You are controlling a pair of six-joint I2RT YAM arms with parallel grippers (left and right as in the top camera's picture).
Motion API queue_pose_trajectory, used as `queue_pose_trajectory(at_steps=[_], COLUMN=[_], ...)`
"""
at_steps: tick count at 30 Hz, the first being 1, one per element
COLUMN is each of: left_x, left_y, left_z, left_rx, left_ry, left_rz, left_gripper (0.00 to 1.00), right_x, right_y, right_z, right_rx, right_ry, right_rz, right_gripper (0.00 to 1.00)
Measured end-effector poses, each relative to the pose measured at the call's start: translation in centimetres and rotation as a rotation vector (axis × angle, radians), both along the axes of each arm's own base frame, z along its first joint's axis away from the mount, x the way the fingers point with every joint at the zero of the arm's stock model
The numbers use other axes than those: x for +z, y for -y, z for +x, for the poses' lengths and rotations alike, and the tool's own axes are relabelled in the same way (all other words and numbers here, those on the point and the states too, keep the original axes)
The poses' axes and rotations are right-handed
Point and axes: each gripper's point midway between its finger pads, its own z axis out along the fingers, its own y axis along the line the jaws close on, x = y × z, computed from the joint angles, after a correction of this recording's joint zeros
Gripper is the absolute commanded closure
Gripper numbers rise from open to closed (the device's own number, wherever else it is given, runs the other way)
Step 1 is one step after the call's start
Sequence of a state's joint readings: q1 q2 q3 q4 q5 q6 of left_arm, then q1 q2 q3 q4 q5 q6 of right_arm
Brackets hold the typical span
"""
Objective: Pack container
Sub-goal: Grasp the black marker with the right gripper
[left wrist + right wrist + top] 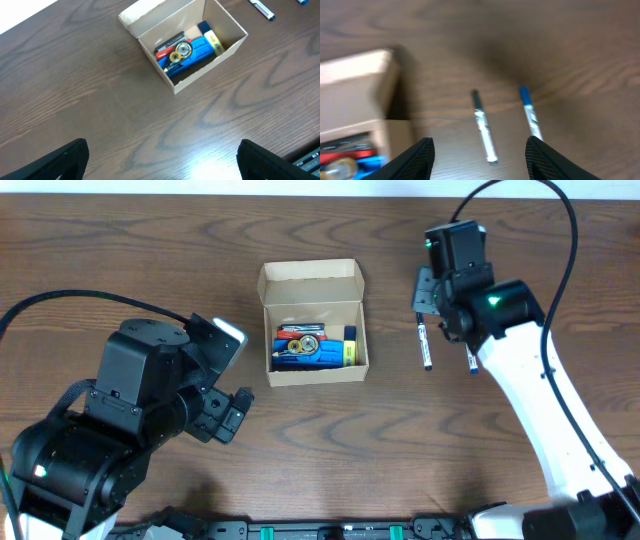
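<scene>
While container (pixel 315 373) sits open, R fingers (pixel 415 162) spread near marker (pixel 484 129).

My fingers (pixel 417 162): I am holding them spread wide above the table (pixel 580 45).
Between them: a black-capped marker (pixel 484 129) and a blue-capped marker (pixel 530 114) are lying apart.
Left edge: the container (pixel 355 80) is sitting open, blurred.

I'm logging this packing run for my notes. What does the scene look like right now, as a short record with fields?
container: lid flap open, partly filled
contents: blue, red and yellow items, one round metallic piece
dark-tipped marker: lying on the table, outside the container
blue-tipped marker: lying beside it, apart
right gripper: open, above the markers
left gripper: open, empty, apart from the container
</scene>
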State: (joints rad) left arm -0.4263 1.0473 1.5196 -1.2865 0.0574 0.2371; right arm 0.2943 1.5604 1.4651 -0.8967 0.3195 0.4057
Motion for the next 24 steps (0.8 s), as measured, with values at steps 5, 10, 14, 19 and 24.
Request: queue_pose_trajectory(at_steps=[5,10,14,19,24], left_x=[0.0,0.0,0.0,0.0,0.0], left_y=[0.0,0.0,0.0,0.0,0.0], left_z=[0.0,0.0,0.0,0.0,0.0], left_rx=[0.0,0.0,0.0,0.0,0.0], left_ry=[0.0,0.0,0.0,0.0,0.0], left_rz=[0.0,0.0,0.0,0.0,0.0], left_gripper=[0.05,0.05,0.05,0.05,0.05], right_x=[-5.9,-11.2,-13.6,-16.1,-17.6], right_y=[1.1,0.2,-0.4,0.3,1.7], right_z=[0.5,1.0,1.0,1.4,2.1], right_rx=[0.036,0.116,0.164,0.17,0.175], right_ry=[-0.15,-0.279,-0.336,-0.383,-0.396], right_rz=[-0.021,-0.02,-0.014,0.006,0.057], right_gripper=[0.43,0.43,0.44,0.44,0.46])
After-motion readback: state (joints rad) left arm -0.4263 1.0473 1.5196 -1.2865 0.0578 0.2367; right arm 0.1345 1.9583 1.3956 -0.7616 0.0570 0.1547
